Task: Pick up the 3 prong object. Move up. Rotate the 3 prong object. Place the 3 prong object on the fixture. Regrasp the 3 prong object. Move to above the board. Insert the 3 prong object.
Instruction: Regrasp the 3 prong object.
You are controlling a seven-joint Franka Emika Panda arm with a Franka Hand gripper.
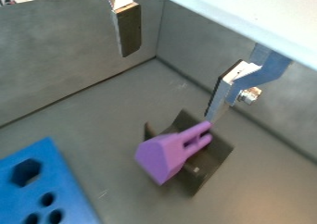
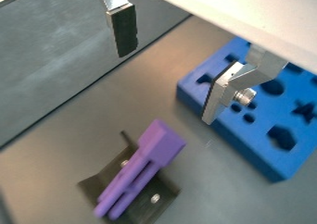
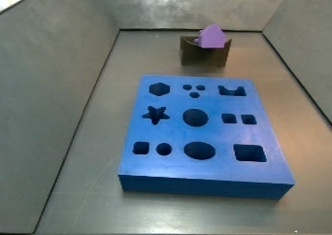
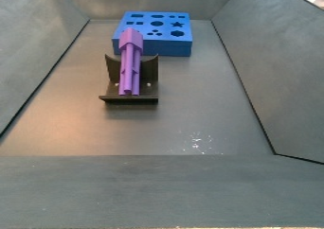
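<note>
claw: seen in both wrist views only; fingers spread wide, nothing between them, up above the floor, clear of the 3 prong object; not in either side view.
3 prong object: lt purple, lying lengthwise across top of the fixture, resting in its notch; also seen at.
fixture: dark block on base plate, on the grey floor, near the back wall in a side view.
board: blue slab w/ dark cut-outs (star, hexagon, circles, squares), flat on floor, apart from fixture;.
</note>
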